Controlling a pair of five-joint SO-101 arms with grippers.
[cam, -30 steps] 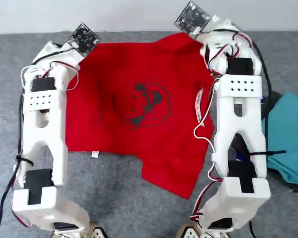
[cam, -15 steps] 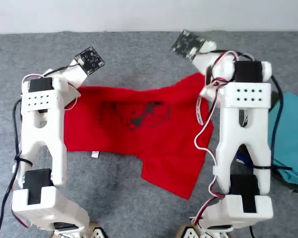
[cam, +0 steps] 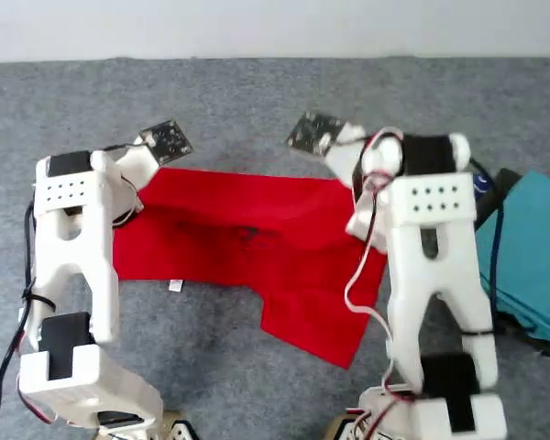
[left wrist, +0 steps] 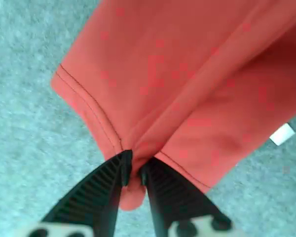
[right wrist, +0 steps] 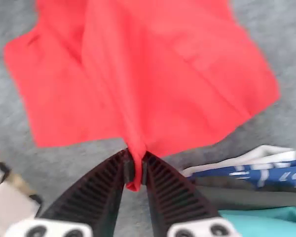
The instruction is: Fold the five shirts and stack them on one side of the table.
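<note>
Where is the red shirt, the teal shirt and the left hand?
red shirt [cam: 247, 238], high view, middle of the cloth.
teal shirt [cam: 532, 247], high view, its flat top.
left hand [left wrist: 133, 165], left wrist view, between its fingertips pinching the red shirt.

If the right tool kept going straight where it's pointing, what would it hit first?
The red shirt that the right tool is pinching; probably more of that shirt beyond, though depth is unclear.
</note>
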